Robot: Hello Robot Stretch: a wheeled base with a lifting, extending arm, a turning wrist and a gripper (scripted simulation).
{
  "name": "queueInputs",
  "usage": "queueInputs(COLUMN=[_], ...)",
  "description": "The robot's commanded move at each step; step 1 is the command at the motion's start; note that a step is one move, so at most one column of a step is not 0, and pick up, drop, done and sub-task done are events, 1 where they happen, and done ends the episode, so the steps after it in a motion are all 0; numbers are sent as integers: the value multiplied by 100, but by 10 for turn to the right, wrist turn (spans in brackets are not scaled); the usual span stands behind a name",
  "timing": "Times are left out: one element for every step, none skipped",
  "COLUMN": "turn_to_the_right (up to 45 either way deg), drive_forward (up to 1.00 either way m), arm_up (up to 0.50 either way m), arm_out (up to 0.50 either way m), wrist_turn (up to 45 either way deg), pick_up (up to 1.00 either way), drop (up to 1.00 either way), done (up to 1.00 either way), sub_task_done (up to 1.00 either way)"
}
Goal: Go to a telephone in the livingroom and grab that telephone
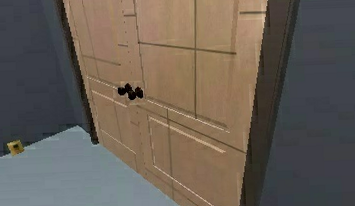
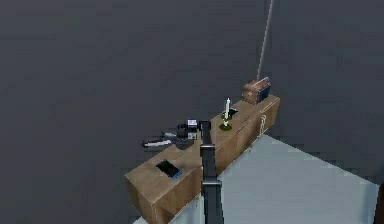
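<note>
We take the dark, blue-edged slab [image 2: 154, 142], lying low on the top of the wooden cabinet [image 2: 245, 138] at its near end, for the likeliest telephone; its form is too slight to confirm.

The gripper [image 2: 180, 133] stands apart from this slab, on the end of the arm [image 2: 209, 185], which crosses the cabinet's front edge. We judge that the gripper must still be moved to the slab before the grab step, with the approach to the cabinet complete. We cannot tell how the fingers are set, nor whether anything is held.

Further along the top stands a small pale figure [image 2: 228, 108] on a green base. At the far end sits a brown box [image 2: 257, 90]; its contents are hidden. The cabinet's front is closed.

Ahead, a panelled wooden door [image 1: 185, 81] with dark knobs [image 1: 131, 91] is shut.
</note>
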Motion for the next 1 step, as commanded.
queueInputs(turn_to_the_right=[0], drive_forward=[0], arm_up=[0], arm_out=[0], wrist_turn=[210], pick_up=[0], drop=[0], done=[0], sub_task_done=[0])
